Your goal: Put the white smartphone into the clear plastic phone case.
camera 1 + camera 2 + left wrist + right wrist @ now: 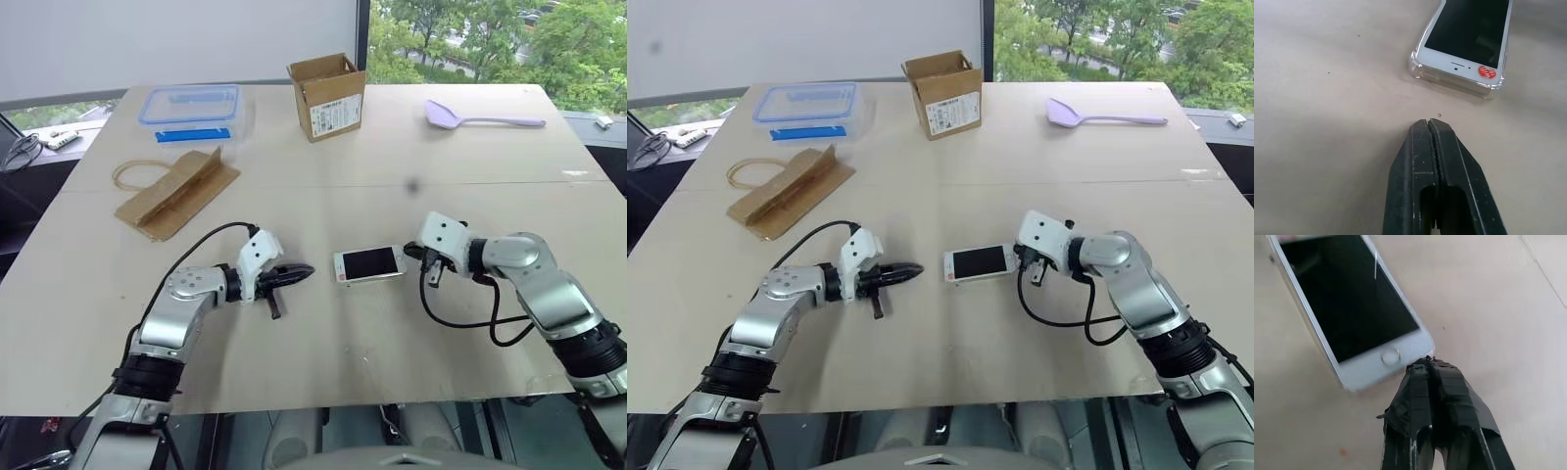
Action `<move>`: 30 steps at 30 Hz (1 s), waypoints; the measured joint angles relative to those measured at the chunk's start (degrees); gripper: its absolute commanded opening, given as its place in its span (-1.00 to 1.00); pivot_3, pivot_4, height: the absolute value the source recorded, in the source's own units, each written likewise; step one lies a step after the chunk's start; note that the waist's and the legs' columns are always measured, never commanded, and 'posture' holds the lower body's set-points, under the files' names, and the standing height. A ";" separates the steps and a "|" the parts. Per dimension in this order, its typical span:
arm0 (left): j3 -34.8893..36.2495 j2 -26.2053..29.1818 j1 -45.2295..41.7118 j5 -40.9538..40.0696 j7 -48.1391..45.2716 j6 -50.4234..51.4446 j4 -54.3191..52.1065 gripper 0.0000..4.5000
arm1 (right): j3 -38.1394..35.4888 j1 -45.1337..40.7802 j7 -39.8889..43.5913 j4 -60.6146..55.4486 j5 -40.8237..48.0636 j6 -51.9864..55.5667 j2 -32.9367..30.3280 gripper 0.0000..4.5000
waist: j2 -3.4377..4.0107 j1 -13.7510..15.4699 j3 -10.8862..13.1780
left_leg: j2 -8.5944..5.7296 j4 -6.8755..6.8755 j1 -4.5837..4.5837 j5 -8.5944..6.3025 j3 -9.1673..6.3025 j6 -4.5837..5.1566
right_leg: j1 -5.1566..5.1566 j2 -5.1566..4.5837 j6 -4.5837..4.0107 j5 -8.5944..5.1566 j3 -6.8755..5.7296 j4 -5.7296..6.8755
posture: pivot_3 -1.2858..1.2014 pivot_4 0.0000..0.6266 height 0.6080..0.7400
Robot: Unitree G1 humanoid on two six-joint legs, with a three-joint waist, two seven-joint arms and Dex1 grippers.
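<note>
We record the non-task items on the light wooden table [323, 352], all toward its far half. An open cardboard box [327, 95] stands upright near the far edge at centre, a printed label on its near face. To its left lies a clear container with a blue-rimmed lid [189, 105], and a blue strip [192, 135] sits just at its near side. Nearer and further left we see a brown paper bag with a loop handle. A lilac spatula [480, 117] lies at far right.
</note>
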 measured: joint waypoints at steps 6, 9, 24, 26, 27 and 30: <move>0.04 -0.01 -0.08 0.15 0.28 0.27 -0.01 -1.00 | 0.69 -4.57 0.57 -0.37 4.68 3.84 6.37 -0.98 | 0.01 -0.12 0.00 | 0.01 0.09 0.04 0.00 -0.04 0.00 | 0.00 0.02 -0.09 -0.05 -0.01 0.21 | 0.03 -0.52 1.00; 0.00 -0.09 0.01 0.14 0.74 0.93 -0.43 -1.00 | 4.69 -6.34 0.41 3.67 3.60 2.99 9.53 -0.98 | 0.01 -0.13 0.00 | 0.00 0.15 0.02 0.00 -0.04 0.00 | 0.00 0.01 -0.10 -0.06 -0.02 0.22 | 0.03 -0.52 1.00; -0.04 -0.15 0.73 0.51 2.53 4.45 -3.82 -1.00 | 13.41 -11.04 3.32 11.68 -2.76 -4.30 10.22 -0.98 | 0.03 -0.16 -0.01 | 0.00 0.19 0.03 0.00 -0.05 0.00 | 0.00 -0.01 -0.12 -0.08 -0.02 0.26 | 0.03 -0.52 1.00; -0.04 -0.23 0.72 0.50 2.51 4.61 -3.86 -1.00 | 13.10 -10.39 3.36 10.56 -2.73 -4.09 9.36 -0.98 | 0.03 -0.12 -0.01 | -0.01 0.20 0.03 0.00 -0.05 0.00 | 0.00 -0.02 -0.11 -0.07 -0.02 0.25 | 0.03 -0.52 1.00; -0.04 -0.23 0.66 0.52 2.50 4.70 -3.85 -1.00 | 12.71 -10.12 3.35 10.50 -2.61 -4.11 9.31 -0.98 | 0.03 -0.14 -0.01 | -0.01 0.19 0.03 0.00 -0.04 0.00 | 0.00 -0.02 -0.12 -0.08 -0.01 0.25 | 0.03 -0.52 1.00; -0.16 -0.44 0.45 0.56 2.34 4.80 -3.74 -1.00 | 12.18 -9.88 3.09 11.20 -2.45 -4.24 10.51 -0.98 | 0.02 -0.34 -0.01 | -0.01 0.19 0.04 0.00 -0.03 0.00 | -0.01 0.01 -0.14 -0.09 -0.02 0.26 | 0.03 -0.52 1.00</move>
